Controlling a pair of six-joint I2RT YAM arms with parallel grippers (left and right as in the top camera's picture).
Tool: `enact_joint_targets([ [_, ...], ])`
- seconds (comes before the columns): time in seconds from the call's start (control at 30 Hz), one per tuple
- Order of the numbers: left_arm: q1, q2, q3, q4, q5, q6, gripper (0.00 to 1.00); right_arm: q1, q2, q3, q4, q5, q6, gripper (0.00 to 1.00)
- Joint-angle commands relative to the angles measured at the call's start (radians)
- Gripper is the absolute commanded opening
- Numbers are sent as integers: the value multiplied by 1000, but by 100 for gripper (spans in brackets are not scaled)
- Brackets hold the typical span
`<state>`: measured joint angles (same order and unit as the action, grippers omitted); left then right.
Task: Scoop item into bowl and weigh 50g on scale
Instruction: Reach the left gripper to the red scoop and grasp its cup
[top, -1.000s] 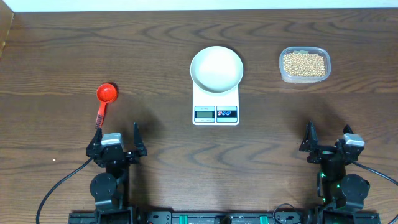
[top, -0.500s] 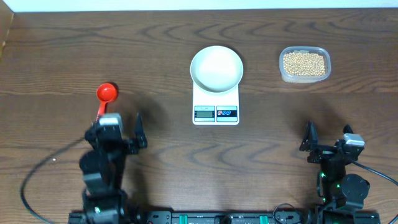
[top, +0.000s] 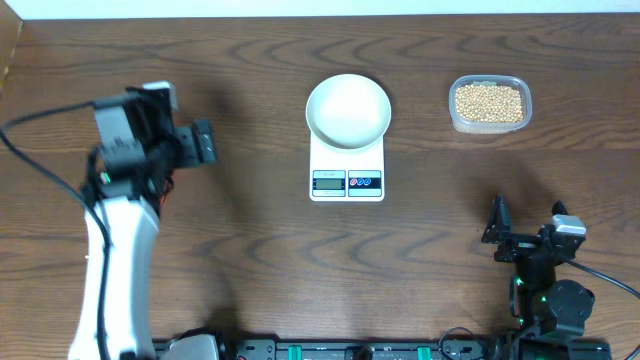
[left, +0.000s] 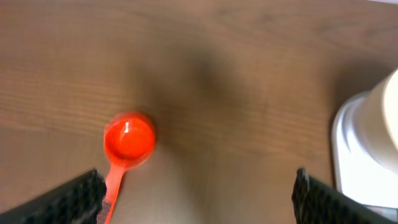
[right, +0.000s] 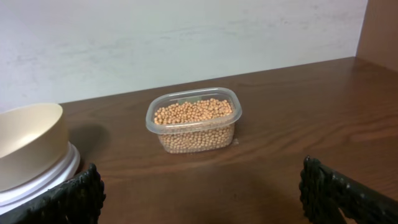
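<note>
The soybeans (top: 489, 103) fill a clear plastic tub (top: 455, 118) at the far right of the worktop (top: 250, 260), heaped close to its rim (in the right wrist view they show through the tub's wall as well). The right fingers (right: 69, 200) are spread wide and grasp nothing. They hover well above the worktop near the front edge, well apart from the tub, and the right wrist view frames the tub between the two fingers and far beyond them.

To the left of the tub, at the middle of the worktop, the white bowl (top: 348, 108) stands on the far end of the white digital scale (top: 347, 170). The scale's grey display and its red and blue buttons lie on the near end, uncovered by the bowl.

Further left, a red scoop (left: 129, 138) lies flat on the wood with its round cup facing up. The white left arm (top: 115, 250) reaches out over that side. The left fingers (left: 73, 199) are also released and wide apart, pointing down over the scoop. In the left wrist view (somewhat blurred) the cup sits between the two fingers, much closer to the finger at the picture's left, and the handle runs down just beside that finger; whether they touch I cannot tell. The edge of the scale and bowl shows at the right of that view.
</note>
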<state>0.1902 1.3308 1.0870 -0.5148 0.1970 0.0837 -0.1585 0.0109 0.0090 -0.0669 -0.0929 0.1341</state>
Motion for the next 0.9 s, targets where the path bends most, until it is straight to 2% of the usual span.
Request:
enact_joint_targets([
  [0.0,79,131,113,-69,6,12,98,13,-6,-3,-2,5,15,99],
  [0.23,173,338,113,0,-6,18,98,13,-6,-3,-2,5,15,99],
  [0.37,191,387,113,47,-6,137,100,13,-6,-3,-2,5,15,99],
  [0.5,192,427,113,83,-6,231,90,13,-6,-3,-2,5,15,99],
  [0.63,196,486,113,140,-6,234,80,13,-6,-3,-2,5,15,99],
  [0.87,197,584,113,227,-6,235,69,13,-6,-3,-2,5,15,99],
])
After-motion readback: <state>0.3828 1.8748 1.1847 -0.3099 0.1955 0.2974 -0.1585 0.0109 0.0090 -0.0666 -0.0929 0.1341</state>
